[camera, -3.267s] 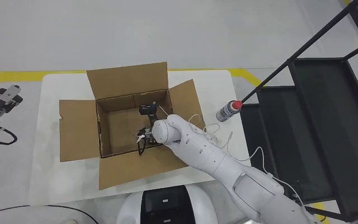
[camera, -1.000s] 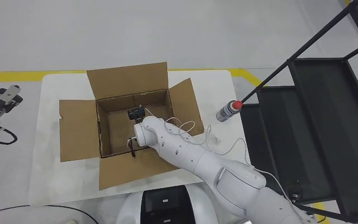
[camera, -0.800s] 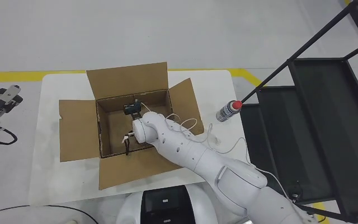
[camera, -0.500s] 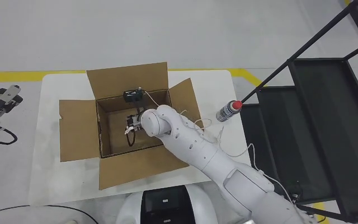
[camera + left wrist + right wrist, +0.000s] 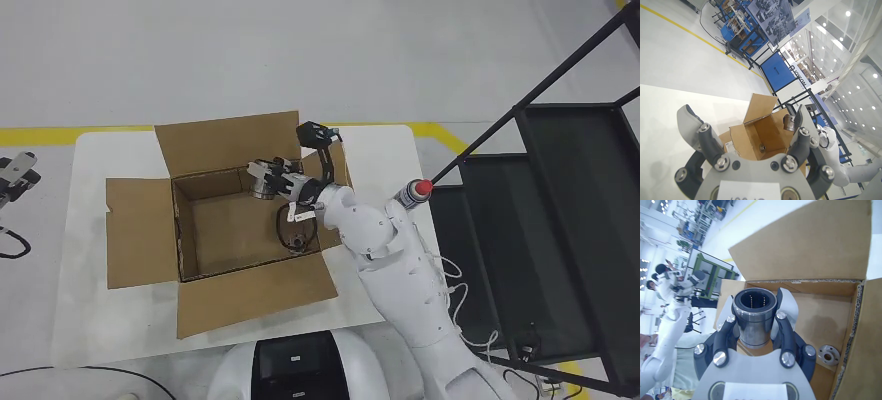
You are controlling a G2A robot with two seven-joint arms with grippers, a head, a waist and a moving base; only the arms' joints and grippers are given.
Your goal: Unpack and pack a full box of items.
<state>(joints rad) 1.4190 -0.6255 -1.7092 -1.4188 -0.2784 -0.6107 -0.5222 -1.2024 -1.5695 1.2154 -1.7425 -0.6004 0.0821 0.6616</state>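
Gripping a dark polished steel cylinder bearing [image 5: 753, 321] round its barrel, the right gripper [image 5: 757, 303] has it up over the open brown cardboard box [image 5: 810, 256], near the back wall. Looks like solid steel to me, so heavy for its size, rigid and pretty slick; mid-barrel between the grooves seems the sane place to pinch. On the box floor lies a small round metal flange [image 5: 828, 355], by a side wall. Left gripper [image 5: 744, 113] hangs well apart from the box, fingers spread wide, holding nothing. Further off on the white table [image 5: 100, 320] stands a red-capped spray can [image 5: 407, 198]. Count: one bearing, one flange, one box, one can.
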